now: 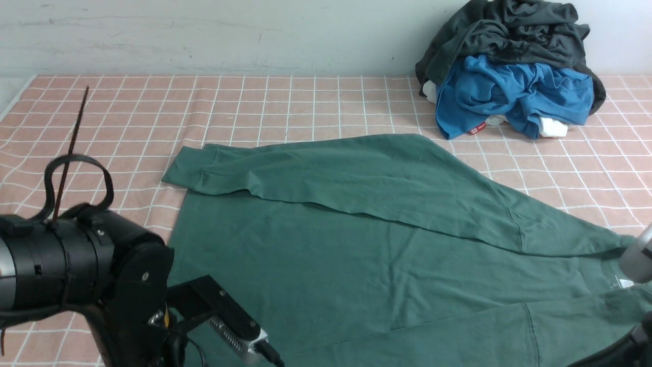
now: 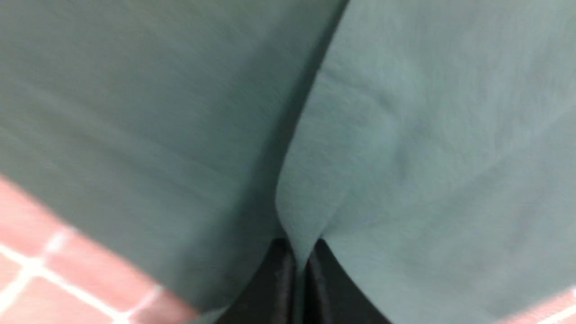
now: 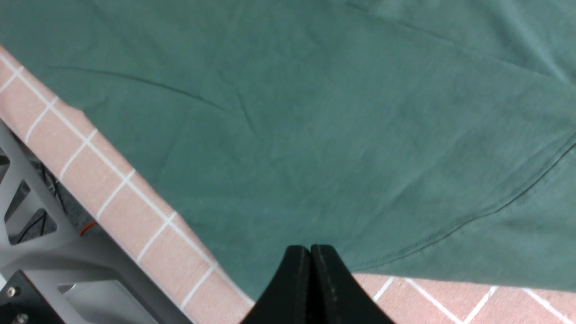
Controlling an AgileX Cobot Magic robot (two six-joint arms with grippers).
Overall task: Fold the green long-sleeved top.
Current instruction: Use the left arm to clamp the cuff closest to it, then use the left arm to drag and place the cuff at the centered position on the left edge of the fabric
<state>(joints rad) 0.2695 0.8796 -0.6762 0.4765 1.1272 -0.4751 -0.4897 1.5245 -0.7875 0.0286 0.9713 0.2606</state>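
Covering most of the checked cloth (image 1: pixel 127 112) in the front pic, the green long-sleeved top (image 1: pixel 331 285) lies spread ahead of both arms, w/ 12 o'clock pointing away from the robot. Long axis runs approx 9 to 3, hem end at 9, neck end near 3 to 4. Far sleeve (image 1: pixel 356 178) is laid inward across the body, cuff out toward 10 or 11.

Dark garment (image 1: pixel 509 35) and blue garment (image 1: pixel 514 94) sit bunched beyond at 1, slightly apart from the top.

L arm (image 1: pixel 132 285) comes in from approx 8, nearest the hem end, so the next pull looks like its job. R arm (image 1: pixel 636 255) is by the neck end at 3 to 4.

L gripper (image 2: pixel 300 254): jaws narrow, nipping a raised fold of the green fabric (image 2: pixel 310 198); its tips are out of the front pic, so exact spot on the near side can't be fixed. R gripper (image 3: pixel 310 254): jaws together, nothing held, over the near edge of the top; not touching. Likely move: L carries its fold toward 12, i.e. inward over the body; R would need to open first to help.

Smallest: neck label (image 1: pixel 625 283), at approx 4.
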